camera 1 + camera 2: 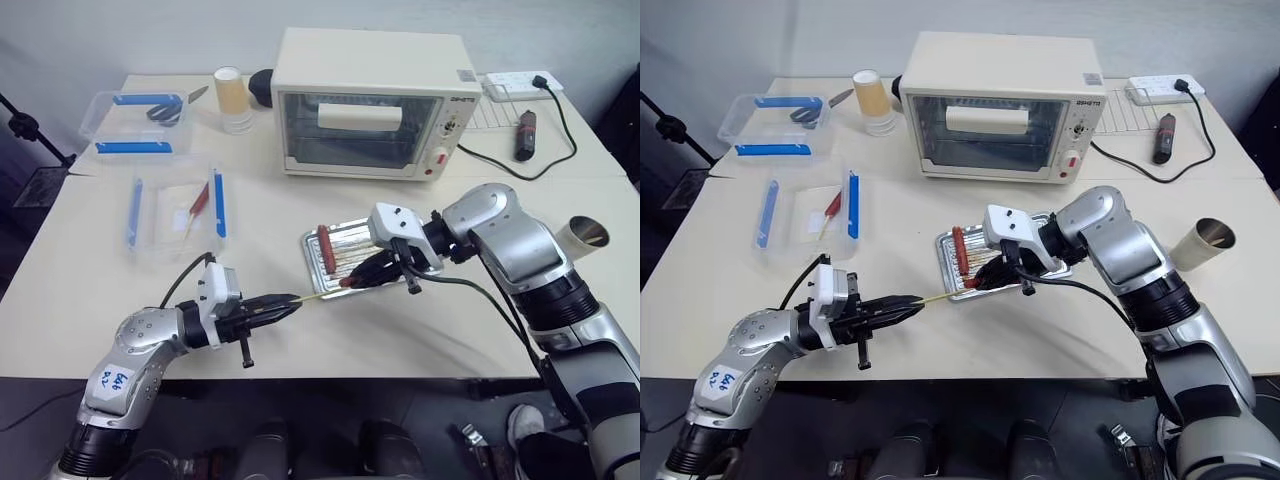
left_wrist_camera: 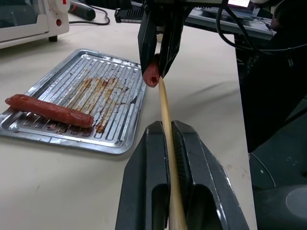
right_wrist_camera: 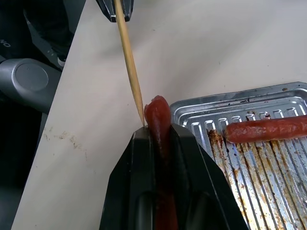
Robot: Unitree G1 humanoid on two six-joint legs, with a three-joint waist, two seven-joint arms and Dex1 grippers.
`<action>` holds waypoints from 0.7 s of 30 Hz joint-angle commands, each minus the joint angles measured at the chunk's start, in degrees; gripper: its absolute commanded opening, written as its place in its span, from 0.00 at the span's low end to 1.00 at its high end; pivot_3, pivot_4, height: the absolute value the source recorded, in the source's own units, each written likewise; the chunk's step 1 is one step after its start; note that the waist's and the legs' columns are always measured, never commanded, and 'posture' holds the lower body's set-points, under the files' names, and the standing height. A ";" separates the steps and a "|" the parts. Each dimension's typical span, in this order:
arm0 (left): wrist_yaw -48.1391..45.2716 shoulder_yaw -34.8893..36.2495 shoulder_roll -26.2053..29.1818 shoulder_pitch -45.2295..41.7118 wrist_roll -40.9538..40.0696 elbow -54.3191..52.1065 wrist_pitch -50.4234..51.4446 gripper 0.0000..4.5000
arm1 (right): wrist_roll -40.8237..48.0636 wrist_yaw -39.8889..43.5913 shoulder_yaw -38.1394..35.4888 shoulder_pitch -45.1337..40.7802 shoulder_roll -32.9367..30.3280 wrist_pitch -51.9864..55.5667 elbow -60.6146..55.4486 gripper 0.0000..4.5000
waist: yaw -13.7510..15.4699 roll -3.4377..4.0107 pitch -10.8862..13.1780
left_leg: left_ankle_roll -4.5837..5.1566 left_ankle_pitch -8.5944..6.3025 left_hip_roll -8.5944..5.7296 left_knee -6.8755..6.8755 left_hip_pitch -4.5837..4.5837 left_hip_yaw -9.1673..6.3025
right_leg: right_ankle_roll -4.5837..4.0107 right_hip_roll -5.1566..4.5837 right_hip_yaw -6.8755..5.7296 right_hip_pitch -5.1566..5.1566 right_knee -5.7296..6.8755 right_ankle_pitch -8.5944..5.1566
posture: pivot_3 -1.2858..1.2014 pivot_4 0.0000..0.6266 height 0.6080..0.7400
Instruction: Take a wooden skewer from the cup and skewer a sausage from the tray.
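My left gripper [image 1: 290, 301] is shut on the wooden skewer [image 1: 318, 295], which points level toward the tray [image 1: 312, 268]. Above the tray's near corner, my right gripper [image 1: 366, 276] is shut on a reddish-brown sausage [image 3: 158, 120], whose end sticks out between the fingers. The skewer's tip [image 3: 142, 120] lies against the side of that sausage end, beside one right finger. In the left wrist view the skewer [image 2: 165, 110] runs up to just under the sausage end [image 2: 152, 75]. A second sausage [image 1: 325, 248] lies on the tray's ribbed floor. The grey-tan cup [image 1: 583, 237] stands at the far right.
A cream toaster oven [image 1: 365, 105] stands behind the tray, its cord running to a power strip [image 1: 520, 85]. Two clear boxes with blue clips [image 1: 175, 205] [image 1: 135, 120] and a yellow-orange cup [image 1: 232, 95] sit at the left. The table's front edge [image 1: 330, 375] is close below both grippers.
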 commanded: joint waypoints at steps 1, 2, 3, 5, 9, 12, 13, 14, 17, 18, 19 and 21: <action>-0.42 0.95 0.48 -0.11 -0.12 -0.70 -0.89 0.00 | 0.14 0.11 -0.20 -1.24 0.02 -0.21 -1.30 0.03 | -0.01 0.00 0.00 | 0.00 0.00 0.00 0.00 0.00 0.00 | 0.00 0.00 0.00 0.00 0.00 0.00 | 0.52 0.24 1.00; -0.45 1.18 0.58 0.01 -0.20 -0.68 -0.90 0.00 | 0.07 0.02 -0.22 -1.25 0.03 -0.21 -1.21 0.03 | -0.02 0.00 0.00 | 0.00 0.00 0.00 0.00 0.00 0.00 | 0.00 0.00 0.00 0.00 0.00 0.00 | 0.52 0.24 1.00; -0.38 1.62 0.72 0.21 -0.32 -0.70 -0.91 0.00 | -0.06 -0.02 -0.26 -1.23 -0.08 -0.38 -0.94 0.03 | -0.03 0.00 0.00 | 0.00 0.00 0.00 0.00 0.00 0.00 | 0.00 0.00 0.00 0.00 0.00 0.00 | 0.52 0.24 1.00; -0.19 2.82 1.09 0.84 -0.94 -1.02 -0.65 0.00 | -0.29 0.06 -0.44 -1.03 -0.54 -0.93 -0.28 0.03 | -0.04 0.00 0.00 | 0.00 0.00 0.00 0.00 0.00 0.00 | 0.00 0.00 0.00 0.00 0.00 0.00 | 0.52 0.24 1.00; -0.22 4.05 1.46 1.42 -1.71 -1.60 -0.10 0.00 | -0.53 0.15 -0.51 -0.95 -0.78 -1.27 0.29 0.03 | -0.04 0.00 0.00 | 0.00 0.00 0.01 0.00 0.00 0.00 | 0.00 0.00 0.00 0.00 0.00 0.00 | 0.52 0.24 1.00; -0.29 4.15 1.51 1.52 -1.65 -1.70 0.06 0.00 | -0.57 0.21 -0.65 -0.96 -0.69 -1.30 0.50 0.03 | -0.01 0.00 0.00 | 0.00 0.00 0.00 0.00 0.00 0.00 | 0.00 0.00 0.00 0.00 0.00 0.00 | 0.52 0.24 1.00; -0.25 4.07 1.46 1.50 -1.60 -1.70 0.07 0.00 | -0.55 0.25 -0.67 -0.95 -0.69 -1.32 0.52 0.03 | -0.01 0.00 0.00 | 0.00 0.00 0.00 0.00 0.00 0.00 | 0.00 0.00 0.00 0.00 0.00 0.00 | 0.52 0.24 1.00; -0.21 3.96 1.39 1.48 -1.57 -1.72 0.10 0.00 | -0.51 0.26 -0.70 -0.95 -0.67 -1.31 0.53 0.03 | -0.01 0.00 0.00 | 0.00 0.00 0.00 0.00 0.00 0.00 | 0.00 0.00 0.00 0.00 0.00 0.00 | 0.52 0.24 1.00; -0.22 3.40 1.05 1.10 -1.39 -1.48 0.09 0.00 | -0.44 0.26 -0.73 -1.02 -0.51 -1.32 0.62 0.03 | -0.04 0.00 0.00 | 0.00 0.00 0.00 0.00 0.00 0.00 | 0.00 0.00 0.00 0.00 0.00 0.00 | 0.52 0.24 1.00; -0.23 3.21 0.94 0.94 -1.34 -1.39 0.11 0.00 | -0.42 0.22 -0.74 -1.05 -0.45 -1.31 0.63 0.03 | -0.04 0.00 0.00 | 0.00 0.00 0.01 0.00 0.00 0.00 | 0.00 0.00 0.00 0.00 0.00 0.00 | 0.52 0.24 1.00; -0.25 3.03 0.85 0.79 -1.28 -1.33 0.11 0.00 | -0.39 0.20 -0.76 -1.07 -0.40 -1.29 0.60 0.03 | -0.03 0.00 0.00 | 0.00 0.00 0.00 0.00 0.00 0.00 | 0.00 0.00 0.00 0.00 0.00 0.00 | 0.52 0.24 1.00; -0.23 2.69 0.63 0.43 -1.19 -1.16 0.11 0.00 | -0.37 0.17 -0.76 -1.11 -0.32 -1.28 0.58 0.03 | -0.01 0.00 0.00 | 0.00 0.00 0.00 0.00 0.00 0.00 | 0.00 0.00 0.00 0.00 0.00 0.00 | 0.52 0.24 1.00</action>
